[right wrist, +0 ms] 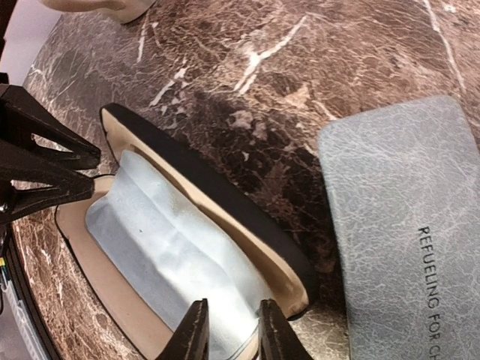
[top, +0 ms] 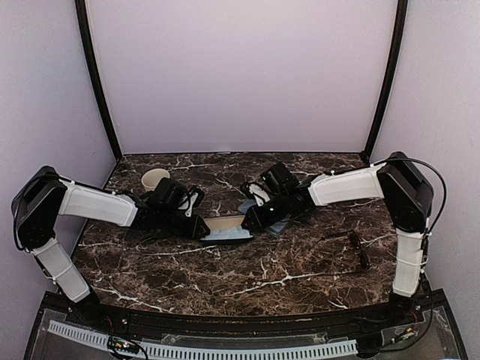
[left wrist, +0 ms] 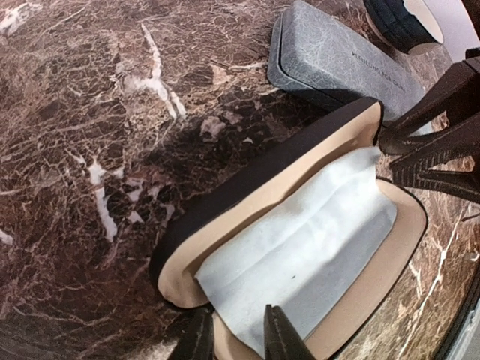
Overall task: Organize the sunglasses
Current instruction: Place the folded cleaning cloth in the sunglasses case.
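One pair of dark sunglasses (top: 358, 247) lies on the marble at the right, apart from both arms. A second pair is not in view. The black case (top: 223, 223) lies open mid-table, tan inside, with a pale blue cloth (left wrist: 300, 247) in it. My left gripper (left wrist: 236, 339) is opening at the case's left end, one finger outside the wall and one on the cloth. My right gripper (right wrist: 232, 336) is opening at the opposite end (right wrist: 210, 196), over the cloth (right wrist: 165, 240). The blue-grey case (right wrist: 405, 217) lies shut beside the open one.
A beige cup (top: 155, 178) stands at the back left. The blue-grey case also shows in the left wrist view (left wrist: 337, 60), just beyond the open lid. Dark posts and purple walls enclose the table.
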